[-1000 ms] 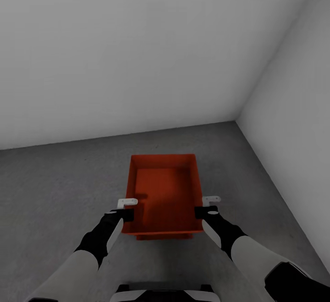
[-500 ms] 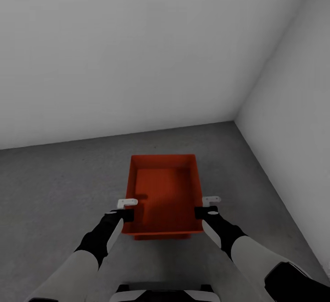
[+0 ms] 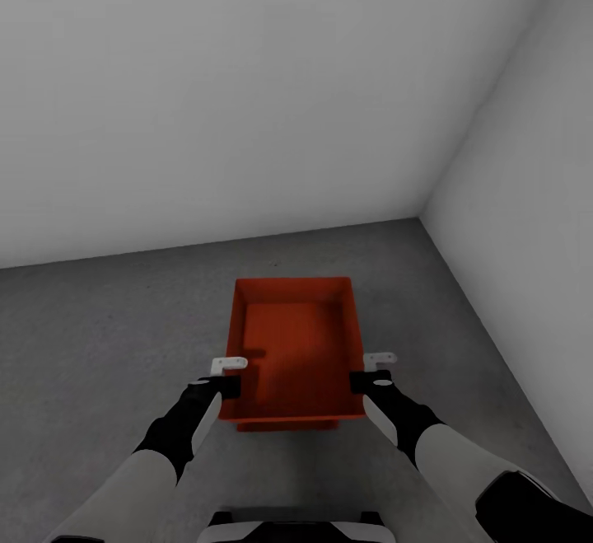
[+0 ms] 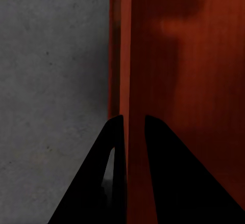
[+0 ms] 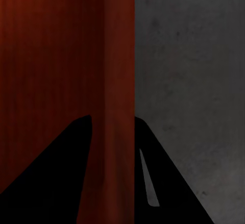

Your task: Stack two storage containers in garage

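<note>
**Both pincers grip the orange-red container over the garage floor**

In the head view the storage container point(image 3: 295, 352) sits at the centre of the scene, its open top facing up and its long sides running toward 12 o'clock. A second orange-red edge point(image 3: 292, 425) shows just under its near wall, at 6 o'clock; whether that belongs to the other container cannot be told.

The left pincer point(image 3: 229, 373) is at the container's 9 o'clock side, near the closer corner. In the left wrist view its dark fingers point(image 4: 168, 183) stand one on each side of the thin side wall point(image 4: 125, 55), pinching it. The right pincer point(image 3: 372, 370) is at the 3 o'clock side, opposite the left one. In the right wrist view its fingers point(image 5: 56, 173) likewise straddle the wall point(image 5: 120, 81) and clamp it.

Around the container lies the dark grey mottled floor point(image 3: 99, 337). White walls point(image 3: 247, 90) rise at 12 o'clock and at 3 o'clock, meeting in a corner toward 1 o'clock.
</note>
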You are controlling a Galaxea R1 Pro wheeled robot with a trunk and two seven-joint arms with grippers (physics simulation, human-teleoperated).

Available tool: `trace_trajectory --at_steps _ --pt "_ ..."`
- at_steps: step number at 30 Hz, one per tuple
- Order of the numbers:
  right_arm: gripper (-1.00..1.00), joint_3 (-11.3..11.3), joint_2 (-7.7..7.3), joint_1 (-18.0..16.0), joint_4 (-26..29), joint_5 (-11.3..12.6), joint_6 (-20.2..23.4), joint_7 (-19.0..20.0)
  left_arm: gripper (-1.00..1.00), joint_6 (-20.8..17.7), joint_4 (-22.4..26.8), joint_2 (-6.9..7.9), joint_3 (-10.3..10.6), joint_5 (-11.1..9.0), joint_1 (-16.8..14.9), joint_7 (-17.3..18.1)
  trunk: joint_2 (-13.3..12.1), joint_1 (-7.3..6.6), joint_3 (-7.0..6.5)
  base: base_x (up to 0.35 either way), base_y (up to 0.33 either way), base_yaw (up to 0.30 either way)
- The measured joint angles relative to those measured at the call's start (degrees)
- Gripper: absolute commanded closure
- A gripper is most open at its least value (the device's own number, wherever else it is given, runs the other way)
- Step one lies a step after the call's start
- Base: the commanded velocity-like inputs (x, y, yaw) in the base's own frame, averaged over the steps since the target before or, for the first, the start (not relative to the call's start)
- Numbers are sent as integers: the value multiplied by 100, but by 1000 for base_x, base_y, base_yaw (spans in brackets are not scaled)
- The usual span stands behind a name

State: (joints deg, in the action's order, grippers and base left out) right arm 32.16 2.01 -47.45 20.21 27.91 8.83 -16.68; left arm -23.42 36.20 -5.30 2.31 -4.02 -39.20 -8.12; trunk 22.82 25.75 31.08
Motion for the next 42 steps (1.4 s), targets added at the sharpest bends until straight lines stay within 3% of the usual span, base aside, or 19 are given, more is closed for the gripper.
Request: trace_trajectory --at_steps 23,42 --pt "100 5 -1 0 14 14 -1 -8 100 -18 27 1 -3 14 0 2 0 0 0 0 0 0" --pt "100 26 -13 1 -4 45 -5 -5 100 -19 11 -14 4 22 -2 -18 763 418 342 0 0 0"
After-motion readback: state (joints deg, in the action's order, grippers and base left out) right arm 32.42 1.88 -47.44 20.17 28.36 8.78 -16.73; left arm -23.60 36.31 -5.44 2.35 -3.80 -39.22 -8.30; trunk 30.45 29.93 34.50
